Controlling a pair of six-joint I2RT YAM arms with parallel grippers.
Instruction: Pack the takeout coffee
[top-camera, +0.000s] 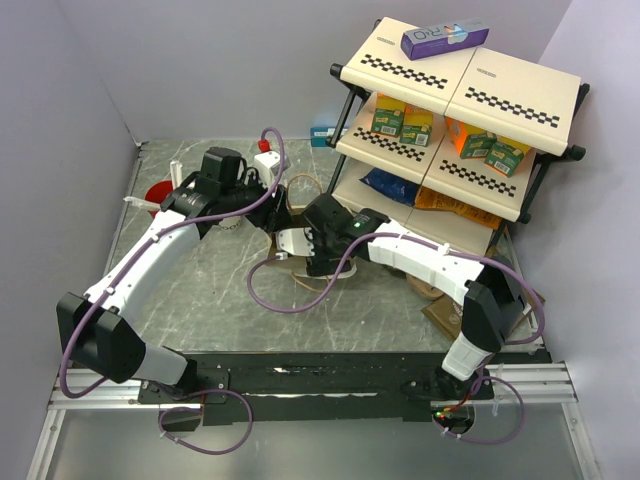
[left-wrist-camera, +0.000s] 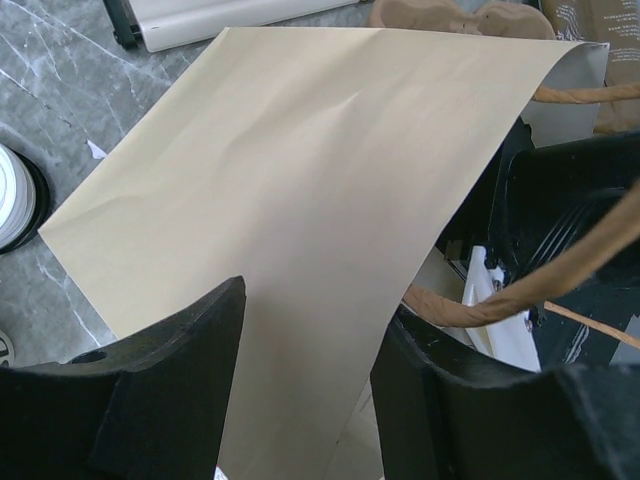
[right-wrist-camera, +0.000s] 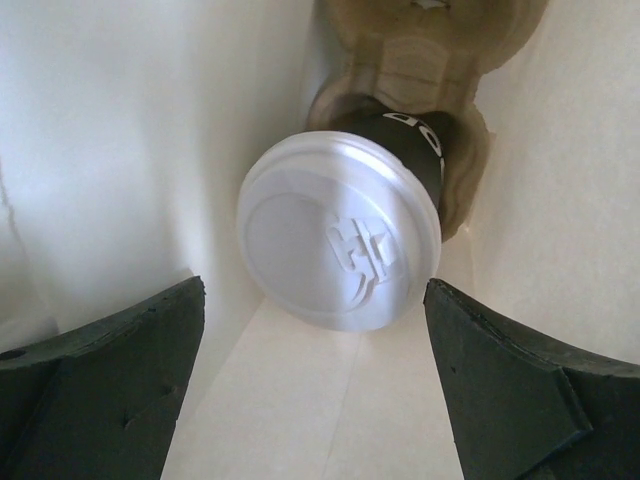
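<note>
The takeout coffee (right-wrist-camera: 340, 245), a dark cup under a white lid, sits in a pulp cup carrier (right-wrist-camera: 415, 50) at the bottom of a paper bag (right-wrist-camera: 100, 150). My right gripper (right-wrist-camera: 315, 380) is down inside that bag and open, one finger on either side of the lid with a gap to each. In the left wrist view my left gripper (left-wrist-camera: 310, 390) straddles the bag's tan wall (left-wrist-camera: 300, 170), its fingers well apart, one outside and one at the mouth under a brown handle (left-wrist-camera: 560, 270). From the top view both grippers meet at the bag (top-camera: 292, 240), which hides the cup.
A three-tier shelf (top-camera: 460, 110) of cartons and packets stands at the back right, with a purple box (top-camera: 445, 38) on top. A red cup (top-camera: 158, 193) sits at the far left. A round white lid with a dark rim (left-wrist-camera: 15, 195) lies beside the bag.
</note>
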